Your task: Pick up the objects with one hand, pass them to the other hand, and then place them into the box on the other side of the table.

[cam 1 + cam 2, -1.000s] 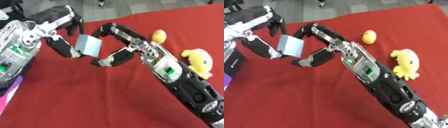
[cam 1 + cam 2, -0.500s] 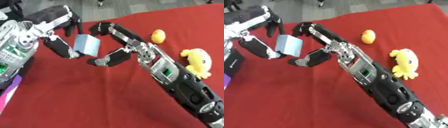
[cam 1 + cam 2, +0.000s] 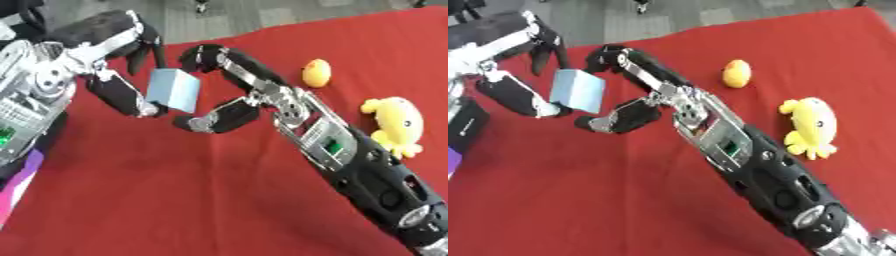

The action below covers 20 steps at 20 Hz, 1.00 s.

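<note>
A light blue block [image 3: 173,90] hangs above the red table [image 3: 175,200] at the upper left. My left hand [image 3: 105,65] is shut on it, with fingers over its top edge and the thumb under its lower corner. My right hand [image 3: 254,90] reaches in from the lower right and stands open just right of the block. Its fingers [image 3: 206,54] curve near the block's top right corner and its thumb [image 3: 214,120] lies below the block. I cannot tell whether either touches it.
A small orange egg-shaped toy [image 3: 317,72] and a yellow plush toy [image 3: 395,125] lie on the cloth to the right. A purple edge [image 3: 17,190] shows at the lower left. Beyond the table's far edge is grey floor [image 3: 262,15].
My right hand's thumb has crept slightly left, closer under the block. The block and my left hand have also shifted slightly left.
</note>
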Tool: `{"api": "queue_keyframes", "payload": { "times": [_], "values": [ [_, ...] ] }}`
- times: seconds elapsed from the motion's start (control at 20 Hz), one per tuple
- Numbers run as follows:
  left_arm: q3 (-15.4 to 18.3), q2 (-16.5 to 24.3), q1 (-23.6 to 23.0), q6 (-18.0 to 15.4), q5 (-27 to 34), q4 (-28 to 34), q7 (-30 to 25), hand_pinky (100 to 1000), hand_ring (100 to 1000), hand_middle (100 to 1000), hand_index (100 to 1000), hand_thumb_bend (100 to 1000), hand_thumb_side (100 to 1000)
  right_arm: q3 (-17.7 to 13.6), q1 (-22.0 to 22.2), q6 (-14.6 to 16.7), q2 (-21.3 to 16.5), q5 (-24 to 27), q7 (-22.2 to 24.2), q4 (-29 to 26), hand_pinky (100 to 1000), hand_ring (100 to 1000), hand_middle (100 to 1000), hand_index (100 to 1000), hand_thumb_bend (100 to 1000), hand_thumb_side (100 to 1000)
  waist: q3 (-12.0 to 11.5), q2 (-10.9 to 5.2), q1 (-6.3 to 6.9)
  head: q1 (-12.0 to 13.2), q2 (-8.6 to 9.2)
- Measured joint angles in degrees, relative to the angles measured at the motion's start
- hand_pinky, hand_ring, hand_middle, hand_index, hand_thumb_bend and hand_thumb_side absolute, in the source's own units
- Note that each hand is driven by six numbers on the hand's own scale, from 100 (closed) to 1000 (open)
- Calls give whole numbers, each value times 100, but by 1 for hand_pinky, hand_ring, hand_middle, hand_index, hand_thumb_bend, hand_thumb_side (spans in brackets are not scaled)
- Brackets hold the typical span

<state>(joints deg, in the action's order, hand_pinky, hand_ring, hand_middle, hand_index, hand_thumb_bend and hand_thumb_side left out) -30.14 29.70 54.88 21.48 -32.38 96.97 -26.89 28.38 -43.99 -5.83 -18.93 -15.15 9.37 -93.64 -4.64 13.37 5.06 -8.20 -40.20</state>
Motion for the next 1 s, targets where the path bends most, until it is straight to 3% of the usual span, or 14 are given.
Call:
{"api": "queue_keyframes", "payload": {
  "times": [1.0],
  "values": [
    [206,103,-49,56,-1,115,-56,611,355,217,361,508,100,34,73,-16,0,-173,66,1,855,819,804,1000,571,188,0,0,0,-27,2]
  ]
}}
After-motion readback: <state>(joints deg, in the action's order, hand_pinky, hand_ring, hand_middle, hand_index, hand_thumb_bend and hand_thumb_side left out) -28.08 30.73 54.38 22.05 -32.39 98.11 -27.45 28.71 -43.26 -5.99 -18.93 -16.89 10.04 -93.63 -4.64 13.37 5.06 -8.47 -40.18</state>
